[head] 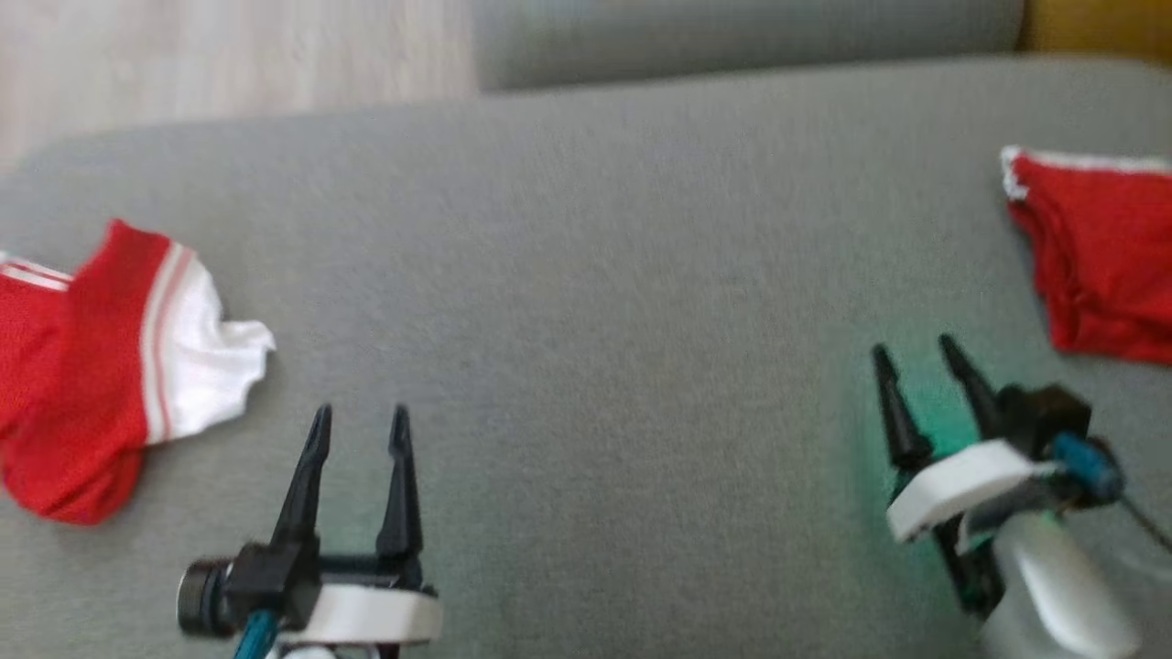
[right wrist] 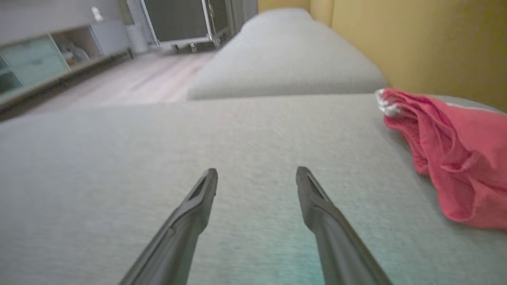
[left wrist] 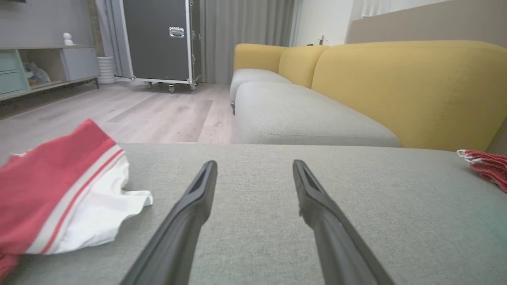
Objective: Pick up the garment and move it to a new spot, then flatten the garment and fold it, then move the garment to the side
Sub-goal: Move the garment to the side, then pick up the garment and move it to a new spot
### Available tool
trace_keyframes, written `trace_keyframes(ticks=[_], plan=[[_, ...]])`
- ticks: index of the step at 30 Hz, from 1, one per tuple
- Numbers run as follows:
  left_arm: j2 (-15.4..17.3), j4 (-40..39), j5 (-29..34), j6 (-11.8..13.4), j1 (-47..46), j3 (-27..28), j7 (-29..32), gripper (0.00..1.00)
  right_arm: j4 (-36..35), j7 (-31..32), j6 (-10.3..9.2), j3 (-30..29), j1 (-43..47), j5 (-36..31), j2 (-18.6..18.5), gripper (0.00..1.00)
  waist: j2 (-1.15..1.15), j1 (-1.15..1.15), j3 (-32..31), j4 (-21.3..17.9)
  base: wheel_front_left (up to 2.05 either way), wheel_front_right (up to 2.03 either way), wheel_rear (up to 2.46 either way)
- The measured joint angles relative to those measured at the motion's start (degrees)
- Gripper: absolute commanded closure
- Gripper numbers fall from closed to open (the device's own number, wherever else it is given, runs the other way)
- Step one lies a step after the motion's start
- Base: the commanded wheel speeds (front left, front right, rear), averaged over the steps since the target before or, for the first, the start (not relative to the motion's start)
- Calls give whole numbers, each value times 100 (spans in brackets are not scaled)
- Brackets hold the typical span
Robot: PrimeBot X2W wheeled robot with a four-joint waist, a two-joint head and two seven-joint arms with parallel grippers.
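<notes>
Head view: left gripper (head: 360, 416) and right gripper (head: 914, 348), both spread and empty, above grey sofa seat (head: 595, 265). Red-and-white garment (head: 101, 366) bunched just beside the left gripper; red garment (head: 1099, 265) heaped near the right. Step, judged: pick-up pending; next calls for reaching a garment's edge. Left wrist view adds yellow backrest (left wrist: 404, 87), wheeled case (left wrist: 158, 39).
</notes>
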Motion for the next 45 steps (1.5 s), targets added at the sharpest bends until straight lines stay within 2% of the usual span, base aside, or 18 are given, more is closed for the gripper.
trace_keyframes(ticks=[6, 12, 19, 45], plan=[[2, -105, -90, 64, 516, 192, 0, 0, -1366, -12, 0, -235, 1017, 35, 227, 0, 0, 0, -700, 216, 0, 0, 0], [7, -258, 40, 10, 967, 263, 1, 0, -2353, -18, 0, -638, 2052, -198, 522, 0, 0, 1, -1201, 414, 0, 0, 0], [24, -286, 160, -102, 1524, 341, 1, 0, -2475, -18, 0, -735, 2876, -393, 713, 0, 0, 1, -1599, 429, 0, 0, 0], [24, -230, 338, -243, 1527, 651, 0, 0, -2526, -18, 0, -662, 2884, -573, 770, 0, 0, 2, -1620, 340, 0, 0, 0]])
